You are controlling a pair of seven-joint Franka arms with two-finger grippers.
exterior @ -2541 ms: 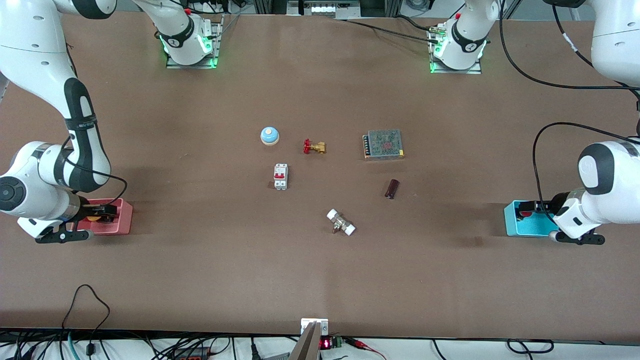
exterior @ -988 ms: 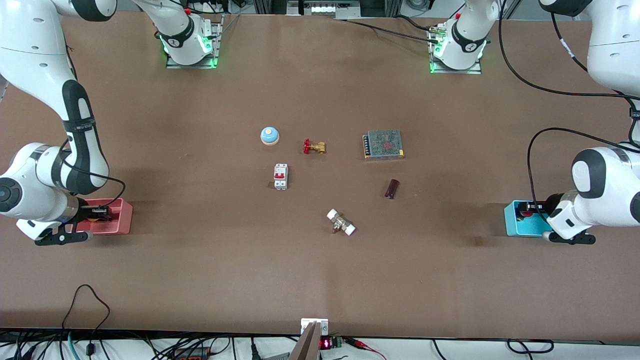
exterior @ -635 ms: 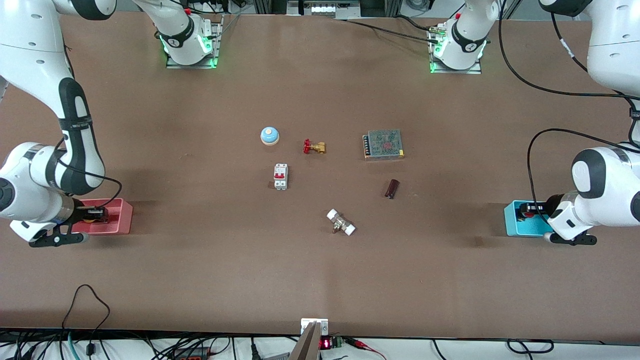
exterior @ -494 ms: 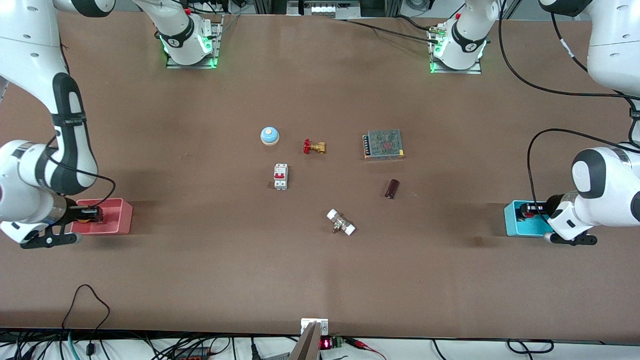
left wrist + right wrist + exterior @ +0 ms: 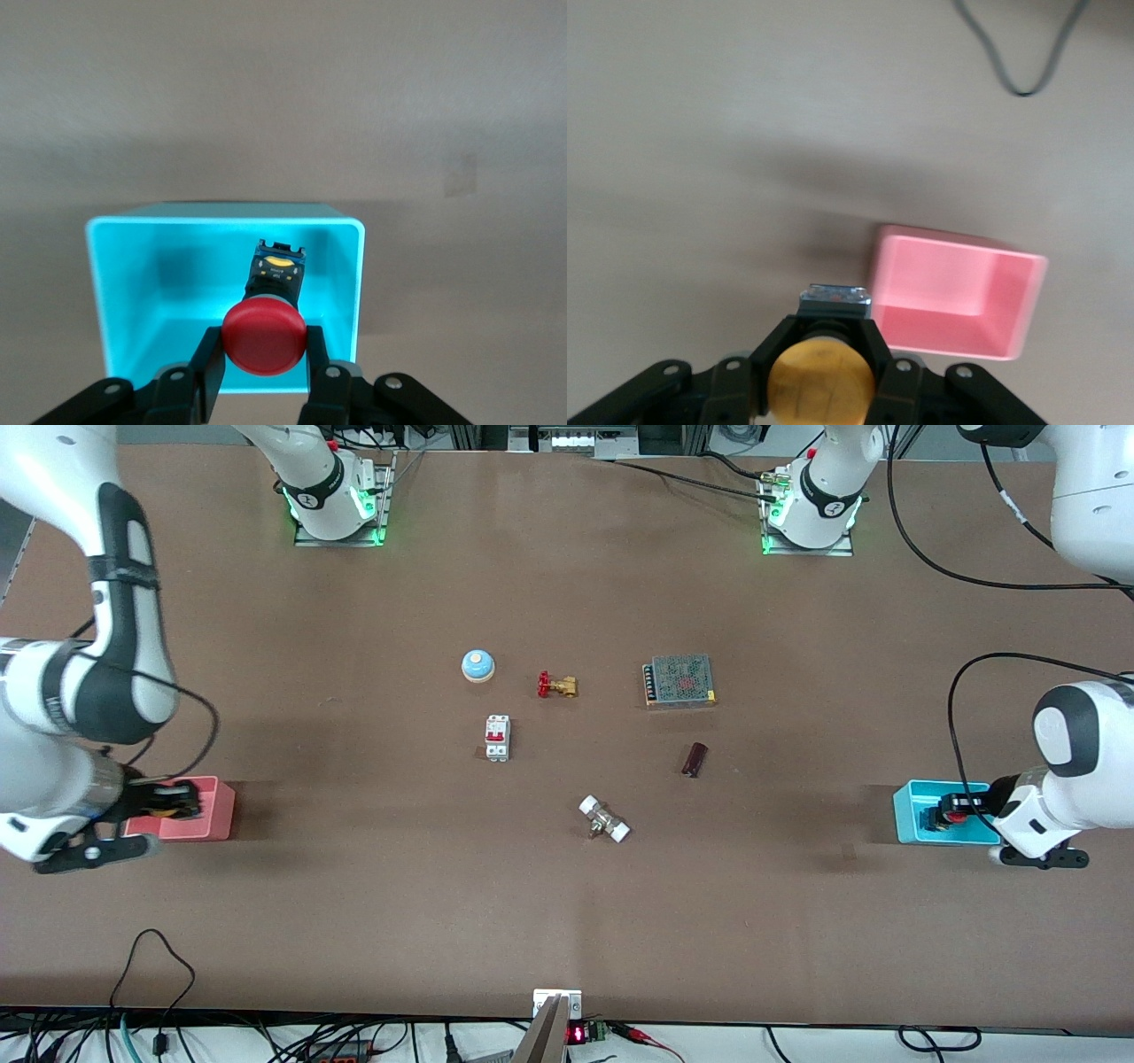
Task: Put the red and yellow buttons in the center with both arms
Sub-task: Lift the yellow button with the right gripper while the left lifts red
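Note:
My left gripper (image 5: 950, 811) is shut on the red button (image 5: 957, 808) and holds it just above the blue bin (image 5: 911, 817) at the left arm's end of the table. In the left wrist view the fingers clamp the red cap (image 5: 264, 336) over the bin (image 5: 124, 292). My right gripper (image 5: 174, 798) is shut on the yellow-orange button (image 5: 163, 809) above the pink bin (image 5: 215, 816) at the right arm's end. In the right wrist view the yellow cap (image 5: 821, 386) sits between the fingers beside the pink bin (image 5: 957, 292). The bare center (image 5: 589, 748) lies between the small parts.
Round the table's middle lie a blue dome bell (image 5: 477, 665), a brass valve with a red handle (image 5: 557, 685), a white and red breaker (image 5: 497, 738), a meshed power supply (image 5: 679, 681), a dark cylinder (image 5: 695, 759) and a white-capped fitting (image 5: 604, 820).
Both grippers have closed on the buttons. Only the right arm has lifted; the left gripper has drawn slightly toward the table's end.

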